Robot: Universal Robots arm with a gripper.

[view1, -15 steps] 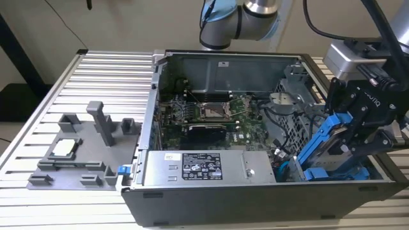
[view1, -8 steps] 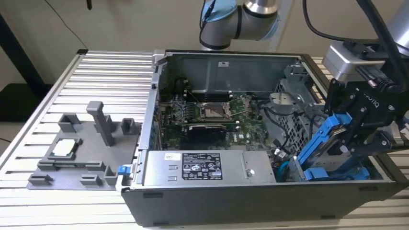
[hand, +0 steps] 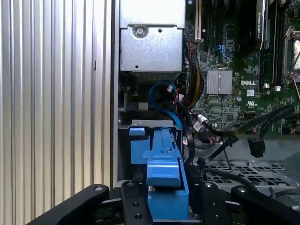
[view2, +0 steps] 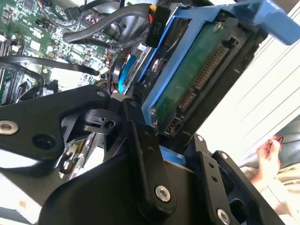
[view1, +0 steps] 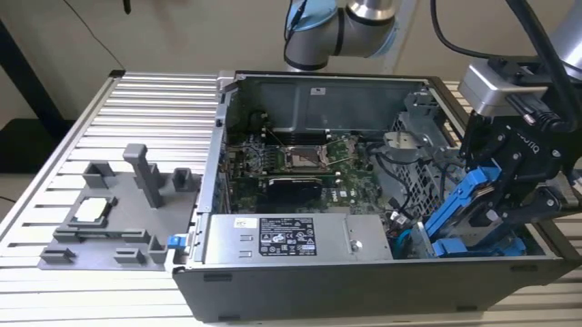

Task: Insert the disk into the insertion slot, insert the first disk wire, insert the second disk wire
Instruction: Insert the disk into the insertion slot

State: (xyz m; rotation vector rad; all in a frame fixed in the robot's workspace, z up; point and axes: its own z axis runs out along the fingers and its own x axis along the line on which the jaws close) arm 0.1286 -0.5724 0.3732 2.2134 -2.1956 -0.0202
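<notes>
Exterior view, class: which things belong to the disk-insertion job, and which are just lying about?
Job: the disk, held tilted in the gripper; the insertion slot; black connector cable.
Lying about: grey fixture block on the ribbed table; power-supply box; motherboard.

White code marks black plug (view2: 157, 26) just ahead of gripper (view2: 164, 131), white lettering the motherboard (hand: 225, 108), printed label (view1: 286, 236) the power-supply box (view1: 364, 238).
</notes>
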